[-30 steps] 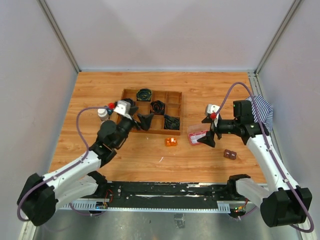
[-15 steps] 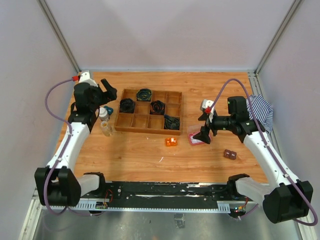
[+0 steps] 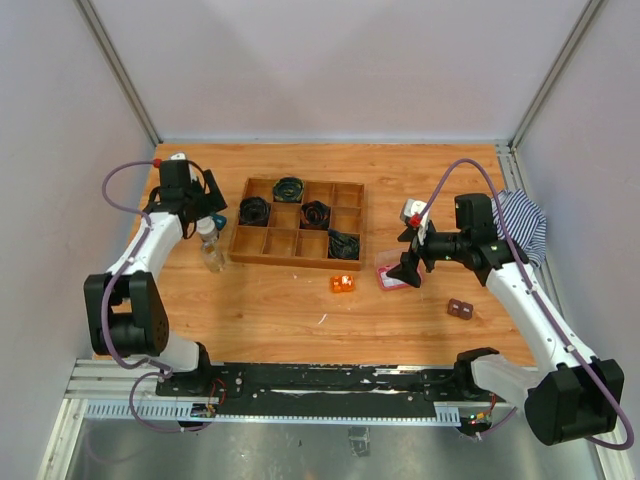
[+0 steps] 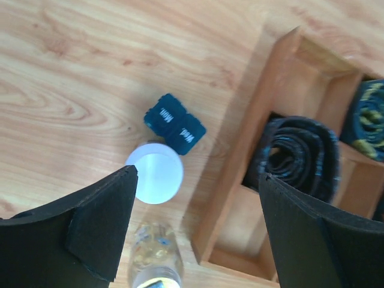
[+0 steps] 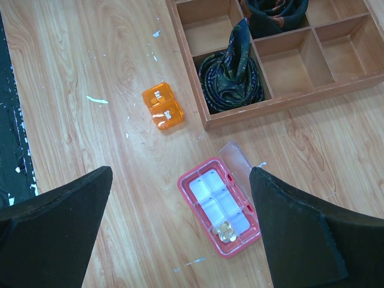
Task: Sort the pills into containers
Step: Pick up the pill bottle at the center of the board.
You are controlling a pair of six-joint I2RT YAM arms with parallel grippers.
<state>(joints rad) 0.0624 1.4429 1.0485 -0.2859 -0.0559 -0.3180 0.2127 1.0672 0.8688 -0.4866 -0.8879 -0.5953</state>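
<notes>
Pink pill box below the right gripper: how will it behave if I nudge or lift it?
The pink pill box looks like thin plastic, so probably light and apt to slide on the smooth wooden table. Its clear lid is open, so tilting would likely spill the pills in its end compartment.

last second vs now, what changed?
The left fingers swung from the wooden tray front to its left side, open above the white-capped bottle and clear vial; nothing grabbed. The right fingers shifted slightly left above the pink box, open. Tray, containers and orange block unmoved.
</notes>
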